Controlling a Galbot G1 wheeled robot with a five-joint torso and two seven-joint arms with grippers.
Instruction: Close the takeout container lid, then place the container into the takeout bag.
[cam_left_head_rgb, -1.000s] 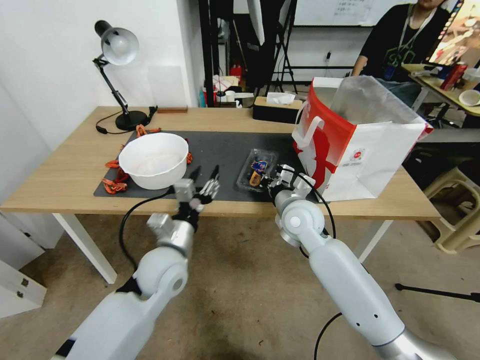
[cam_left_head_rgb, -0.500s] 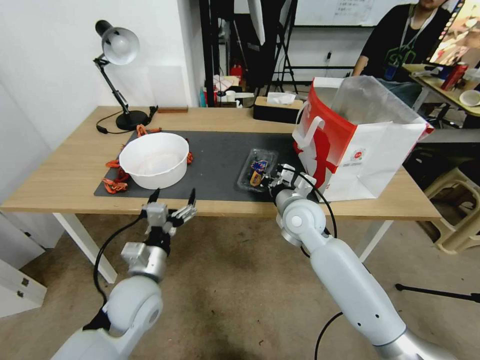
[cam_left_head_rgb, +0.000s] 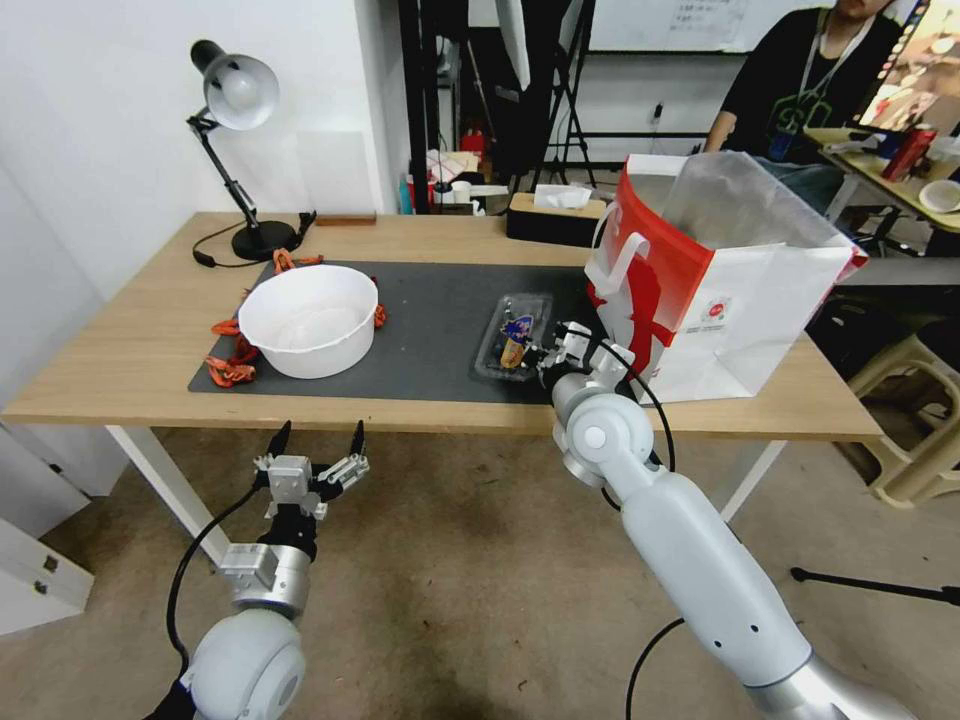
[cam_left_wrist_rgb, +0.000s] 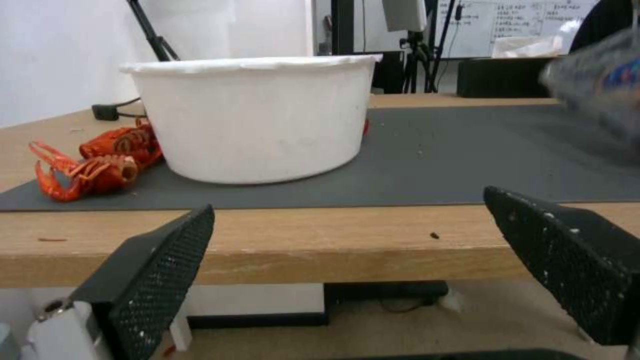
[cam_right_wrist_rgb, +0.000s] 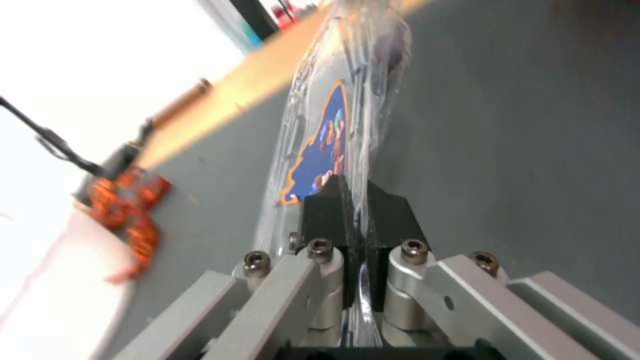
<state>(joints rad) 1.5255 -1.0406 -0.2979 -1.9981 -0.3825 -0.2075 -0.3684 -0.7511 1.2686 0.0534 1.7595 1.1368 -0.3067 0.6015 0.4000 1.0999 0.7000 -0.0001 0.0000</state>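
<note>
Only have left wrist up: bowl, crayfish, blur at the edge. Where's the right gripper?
Observer: The right gripper is shut on the container's edge, over the black mat.
Operator: Lid down?
Observer: It looks closed; the label faces outward and the two clear halves lie together.
Operator: Bag?
Observer: The bag stands upright and open on the table, to the right of the container.
Operator: Left gripper over the table?
Observer: No, the left gripper is open, in front of the table's front edge.
</note>
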